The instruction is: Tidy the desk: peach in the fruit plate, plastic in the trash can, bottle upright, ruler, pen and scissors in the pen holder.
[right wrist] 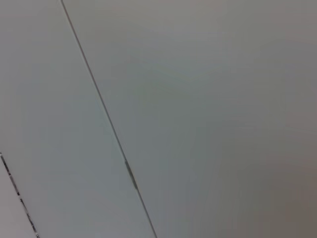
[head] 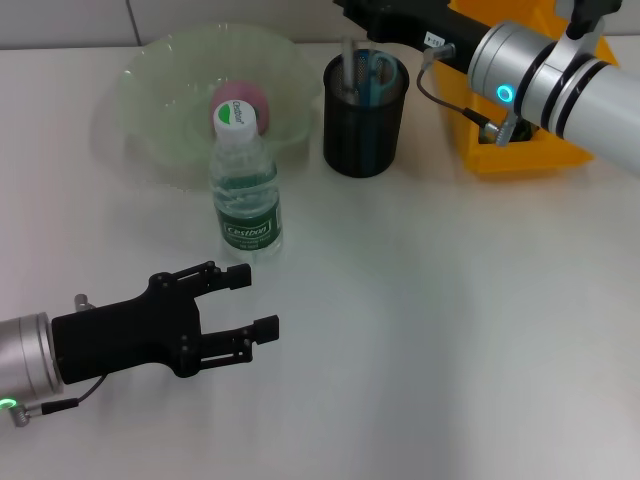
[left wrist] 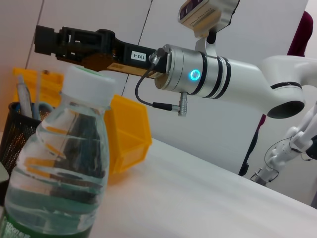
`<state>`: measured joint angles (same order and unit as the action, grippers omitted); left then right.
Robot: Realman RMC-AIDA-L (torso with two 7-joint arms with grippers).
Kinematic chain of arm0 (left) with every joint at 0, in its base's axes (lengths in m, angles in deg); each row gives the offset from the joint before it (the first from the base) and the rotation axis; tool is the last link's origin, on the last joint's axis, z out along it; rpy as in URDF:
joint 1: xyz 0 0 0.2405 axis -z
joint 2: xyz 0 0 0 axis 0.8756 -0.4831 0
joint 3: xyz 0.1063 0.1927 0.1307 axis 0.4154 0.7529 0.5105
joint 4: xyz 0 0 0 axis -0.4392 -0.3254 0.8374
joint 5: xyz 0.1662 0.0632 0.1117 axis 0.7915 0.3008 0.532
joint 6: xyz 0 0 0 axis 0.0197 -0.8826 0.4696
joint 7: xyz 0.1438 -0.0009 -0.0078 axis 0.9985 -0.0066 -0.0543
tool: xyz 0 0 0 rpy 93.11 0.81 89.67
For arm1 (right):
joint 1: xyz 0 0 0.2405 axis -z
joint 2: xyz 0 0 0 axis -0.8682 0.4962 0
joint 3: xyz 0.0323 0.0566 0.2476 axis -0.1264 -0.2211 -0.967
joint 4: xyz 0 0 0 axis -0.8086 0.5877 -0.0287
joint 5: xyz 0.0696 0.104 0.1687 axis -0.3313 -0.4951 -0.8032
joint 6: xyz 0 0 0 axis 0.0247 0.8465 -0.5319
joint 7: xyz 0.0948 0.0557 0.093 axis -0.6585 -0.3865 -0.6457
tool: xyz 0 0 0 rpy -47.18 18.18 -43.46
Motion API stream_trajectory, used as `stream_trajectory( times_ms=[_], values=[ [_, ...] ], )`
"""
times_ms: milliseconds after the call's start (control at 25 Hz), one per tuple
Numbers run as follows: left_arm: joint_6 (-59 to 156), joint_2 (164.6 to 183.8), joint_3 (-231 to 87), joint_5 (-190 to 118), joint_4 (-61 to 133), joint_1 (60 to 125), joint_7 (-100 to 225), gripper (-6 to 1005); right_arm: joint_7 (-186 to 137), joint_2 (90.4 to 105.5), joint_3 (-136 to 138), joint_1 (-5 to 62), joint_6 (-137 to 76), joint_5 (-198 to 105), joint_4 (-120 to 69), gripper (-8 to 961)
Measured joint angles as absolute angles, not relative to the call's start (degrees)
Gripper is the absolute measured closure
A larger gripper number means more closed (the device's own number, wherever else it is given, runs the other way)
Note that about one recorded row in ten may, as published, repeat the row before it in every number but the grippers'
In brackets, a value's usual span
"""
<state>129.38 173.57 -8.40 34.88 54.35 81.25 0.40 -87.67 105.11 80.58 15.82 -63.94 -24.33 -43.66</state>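
Bottle: the bottle [head: 245, 188] stood upright on the desk [head: 420, 330], cap up, just in front of the fruit plate [head: 160, 80]; that step looked done.
Left tool: the left tool [head: 240, 303] hovered low at about 7 o'clock from the bottle, its two fingers spread apart with nothing between them, near the bottle but clear of it. It pointed toward 3 o'clock, so the bottle sat off to the side of its open mouth, likely a release stance.
Peach: a pink peach [head: 240, 100] lay in the fruit plate, partly hidden behind the bottle cap.
Pen holder: the black pen holder [head: 365, 115] stood at 2 o'clock from the bottle, with pen-like items and what seemed blue scissor handles inside; the ruler could not be singled out.
Right tool: the right tool [left wrist: 52, 39] was raised at 1 o'clock, near the pen holder and beside the trash can [head: 540, 150]; whether it was open or closed, I cannot tell.
Plastic: none visible on the desk.
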Motion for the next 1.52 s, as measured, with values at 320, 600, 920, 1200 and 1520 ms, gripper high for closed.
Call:
stream_trajectory(
  times_ms=[320,600,920,1200,1520],
  values=[
    [129.98,173.57,-10.42,34.91,54.36,80.37,0.38,178,-92.09,103.48,80.49,18.21,-71.17,-21.25,-45.36,443],
    [132.14,173.17,-12.98,35.10,54.31,79.19,0.35,178,-105.90,99.10,74.45,30.69,-88.71,-0.75,-58.41,313],
    [134.87,171.33,-13.14,37.08,54.36,79.27,-1.46,178,-96.16,97.91,51.13,36.55,-121.08,29.98,-56.78,173],
    [134.83,170.99,-13.11,39.35,54.37,80.55,-3.82,178,-93.17,99.87,50.26,37.87,-126.72,37.42,-56.73,153],
    [136.20,171.12,-13.37,40.07,56.34,80.82,-5.65,178,-92.93,101.45,49.87,36.19,-126.02,41.06,-56.33,154]
  ],
)
